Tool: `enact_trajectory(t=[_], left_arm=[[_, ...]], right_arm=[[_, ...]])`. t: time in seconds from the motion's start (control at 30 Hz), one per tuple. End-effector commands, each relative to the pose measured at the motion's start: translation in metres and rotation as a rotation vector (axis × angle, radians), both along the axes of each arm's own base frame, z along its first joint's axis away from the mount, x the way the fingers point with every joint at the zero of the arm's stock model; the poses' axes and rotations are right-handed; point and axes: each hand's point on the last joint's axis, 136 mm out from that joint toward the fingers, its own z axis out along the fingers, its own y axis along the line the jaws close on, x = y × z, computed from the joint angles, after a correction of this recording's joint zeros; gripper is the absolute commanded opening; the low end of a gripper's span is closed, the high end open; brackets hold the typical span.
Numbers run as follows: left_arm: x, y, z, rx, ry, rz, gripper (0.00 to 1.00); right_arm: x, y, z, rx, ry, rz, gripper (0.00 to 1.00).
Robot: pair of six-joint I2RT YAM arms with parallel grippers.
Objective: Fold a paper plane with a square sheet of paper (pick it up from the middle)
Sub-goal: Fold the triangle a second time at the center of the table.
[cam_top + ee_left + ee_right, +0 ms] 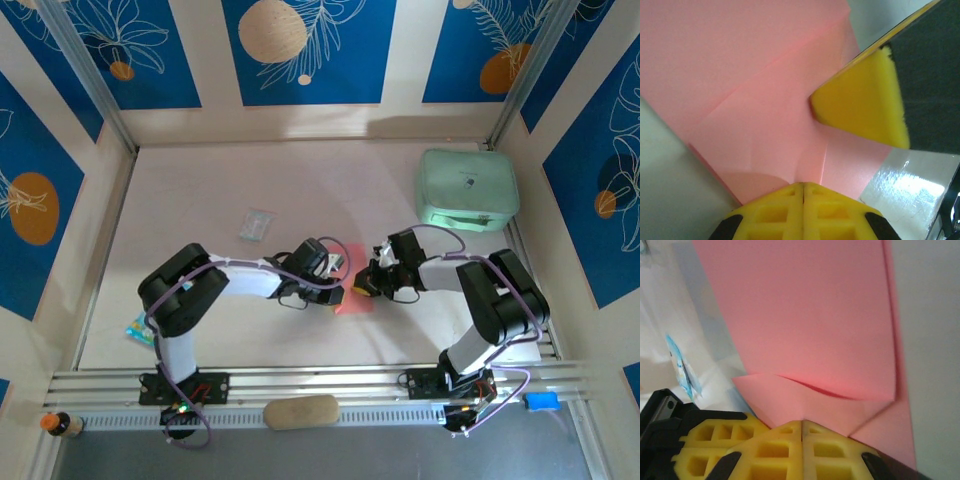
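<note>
A: Position of the pink sheet of paper [352, 303]?
B: Middle of the surface [200, 190], between the two arms where they meet. Partly folded: creases and a turned-over flap are visible close up.
A: Left hand [803, 194]?
B: Fingers pressed together, no gap. The sheet's edge runs in between them, so it is clamped on the paper.
A: Right hand [802, 432]?
B: Fingers together as well, nipping a folded corner. The two hands are just beside each other.
A: Other items?
B: Mint-green case [467, 188] at the far right and clear packet [257, 224] left of centre, both apart from the sheet. Tan pad [302, 411] by the arm bases.
</note>
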Motion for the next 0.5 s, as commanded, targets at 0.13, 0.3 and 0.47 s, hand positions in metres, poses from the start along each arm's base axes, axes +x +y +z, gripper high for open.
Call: enact_trajectory(t=[0.13,0.3,0.47], left_arm=[[-0.021,0.038,-0.045,0.165,0.087,0.025,0.0],[-0.02,0.035,-0.042,0.159,0.085,0.025,0.0],[-0.024,0.04,-0.047,0.173,0.097,0.025,0.0]], right_arm=[[-0.002,0.017,0.019,-0.024,-0.055,0.066,0.0],[-0.014,0.015,-0.013,-0.098,0.009,0.056,0.0],[-0.015,0.0,-0.031,-0.103,0.05,0.006,0.0]])
